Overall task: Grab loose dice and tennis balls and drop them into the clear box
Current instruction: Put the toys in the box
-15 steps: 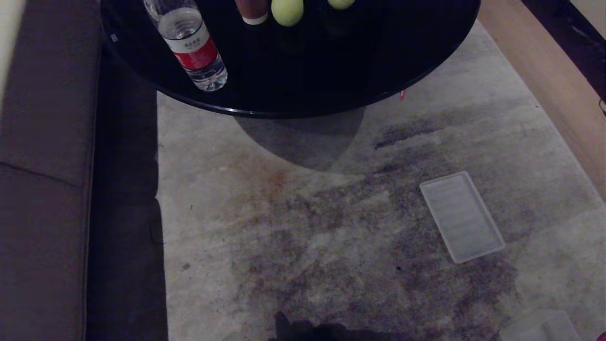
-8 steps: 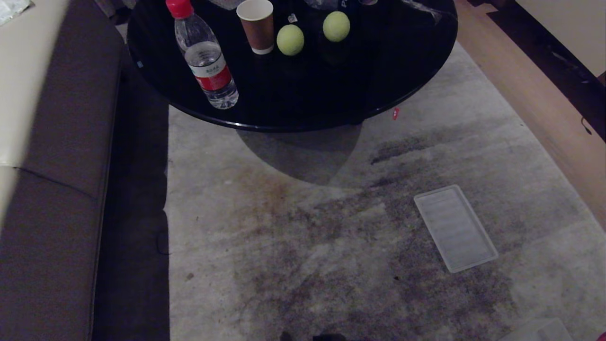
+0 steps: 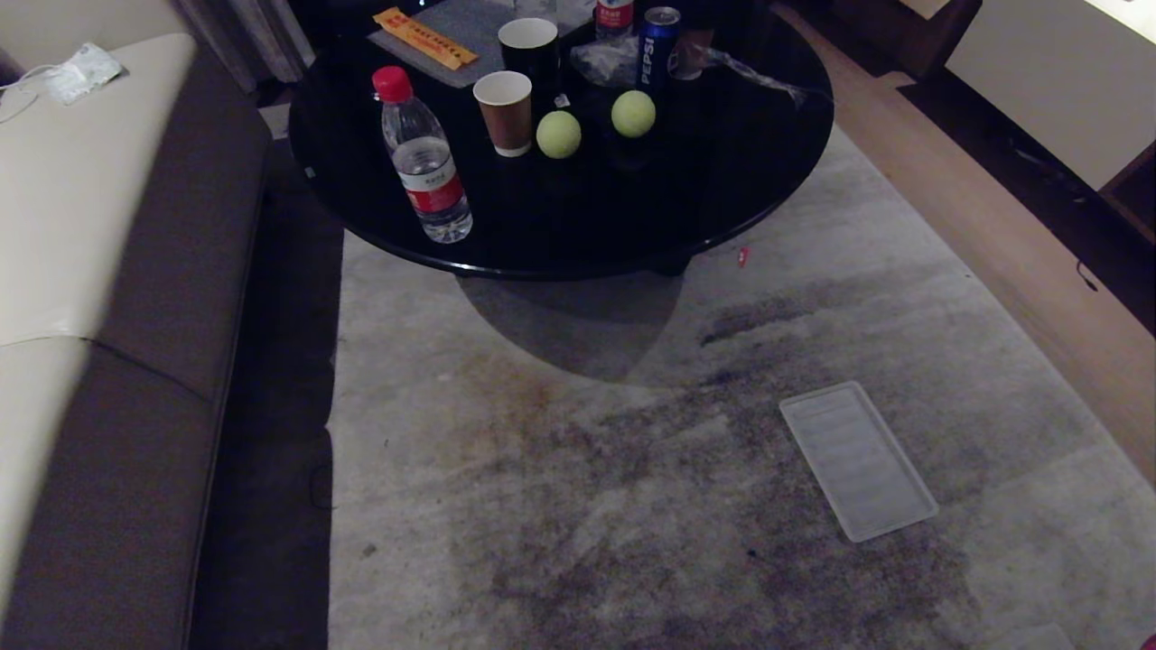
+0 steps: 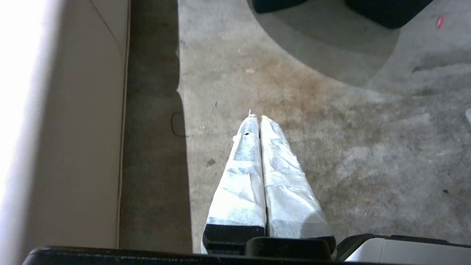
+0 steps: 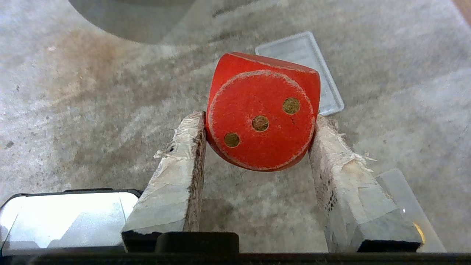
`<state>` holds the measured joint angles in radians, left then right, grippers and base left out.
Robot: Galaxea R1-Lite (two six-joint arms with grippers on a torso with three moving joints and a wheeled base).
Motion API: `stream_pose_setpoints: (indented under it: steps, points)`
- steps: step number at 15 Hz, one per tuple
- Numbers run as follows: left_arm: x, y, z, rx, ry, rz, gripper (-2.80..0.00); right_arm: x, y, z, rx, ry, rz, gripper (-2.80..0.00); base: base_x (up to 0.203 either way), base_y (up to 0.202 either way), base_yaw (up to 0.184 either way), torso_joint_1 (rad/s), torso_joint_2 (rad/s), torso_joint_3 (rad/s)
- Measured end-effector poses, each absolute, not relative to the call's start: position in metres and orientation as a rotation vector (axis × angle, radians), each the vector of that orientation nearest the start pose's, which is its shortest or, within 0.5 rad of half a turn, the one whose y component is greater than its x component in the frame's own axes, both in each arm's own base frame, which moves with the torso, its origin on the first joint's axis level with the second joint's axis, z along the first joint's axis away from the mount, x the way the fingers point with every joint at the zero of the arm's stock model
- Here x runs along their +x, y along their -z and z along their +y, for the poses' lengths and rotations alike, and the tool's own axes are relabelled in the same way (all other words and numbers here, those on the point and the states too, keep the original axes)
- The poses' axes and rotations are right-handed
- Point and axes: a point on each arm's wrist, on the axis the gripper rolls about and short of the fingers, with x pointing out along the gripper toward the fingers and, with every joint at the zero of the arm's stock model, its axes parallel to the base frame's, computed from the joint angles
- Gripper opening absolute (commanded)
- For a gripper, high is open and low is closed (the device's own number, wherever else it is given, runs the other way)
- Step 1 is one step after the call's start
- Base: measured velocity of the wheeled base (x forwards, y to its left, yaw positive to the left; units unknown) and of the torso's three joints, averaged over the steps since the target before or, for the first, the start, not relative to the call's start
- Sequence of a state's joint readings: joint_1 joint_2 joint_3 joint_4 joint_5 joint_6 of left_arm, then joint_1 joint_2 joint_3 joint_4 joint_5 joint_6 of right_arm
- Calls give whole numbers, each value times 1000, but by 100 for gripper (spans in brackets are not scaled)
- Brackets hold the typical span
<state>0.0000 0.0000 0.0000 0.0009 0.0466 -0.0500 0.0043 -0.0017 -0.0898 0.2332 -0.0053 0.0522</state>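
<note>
The right gripper (image 5: 257, 121) is grasping a red die (image 5: 262, 112) between its two taped jaws, the three-pip face turned toward the wrist camera. The die is sitting at the very tips of the jaws, pinched on its two side faces, hanging over a stained grey carpet (image 3: 578, 469). A flat ribbed translucent panel (image 5: 298, 55) is lying on the carpet just beyond the die. That panel is not the clear box, and I cannot tell for sure where the box is, though a pale plastic edge (image 5: 401, 198) is showing near the right jaw.

Two tennis balls (image 3: 559, 134) (image 3: 633, 113) are resting on a round black coffee table (image 3: 704, 199), beside a paper cup (image 3: 504, 112) and a water bottle (image 3: 424, 170), well apart from the die. A sofa (image 3: 108, 361) is running along the robot's left.

The left gripper (image 4: 257, 121) is hanging idle over the carpet, jaws clenched on nothing.

To do this step well, I judge the robot should be keeping the grip steady, since the hold is only at the tips, and releasing only once the die is directly over the box
</note>
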Motion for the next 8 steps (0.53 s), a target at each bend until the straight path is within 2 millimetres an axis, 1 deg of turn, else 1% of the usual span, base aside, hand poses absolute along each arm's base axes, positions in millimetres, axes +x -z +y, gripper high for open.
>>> stream_pose_setpoints:
  steps: [8]
  points:
    - [-23, -75, 1, -51, -47, 0, -280, -31, -76, 0, 54, 5, 142, -280, 0, 0, 0, 1, 3, 200]
